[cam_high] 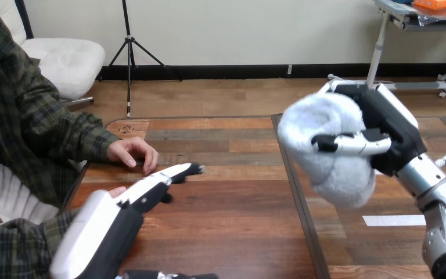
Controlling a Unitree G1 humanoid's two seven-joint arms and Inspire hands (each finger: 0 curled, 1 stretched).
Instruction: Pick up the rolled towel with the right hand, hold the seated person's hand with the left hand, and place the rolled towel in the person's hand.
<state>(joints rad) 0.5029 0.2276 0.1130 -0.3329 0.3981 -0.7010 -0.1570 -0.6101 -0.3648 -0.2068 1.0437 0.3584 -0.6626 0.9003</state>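
A rolled white towel (331, 148) is lifted above the right part of the table, with my right hand (383, 133) shut round it; one finger wraps across its front. My left hand (113, 224) reaches in from the lower left with straight fingers (177, 171) pointing right. It lies over the person's lower hand (117, 190), of which only a fingertip shows; whether they touch I cannot tell. The person's upper hand (132, 152) rests palm down on the table, just behind my left fingertips.
A dark seam (296, 192) runs front to back between the two wooden table (226, 221) sections. A white label (394, 220) lies on the right section under the towel. The person's plaid sleeve (46, 116) fills the left side.
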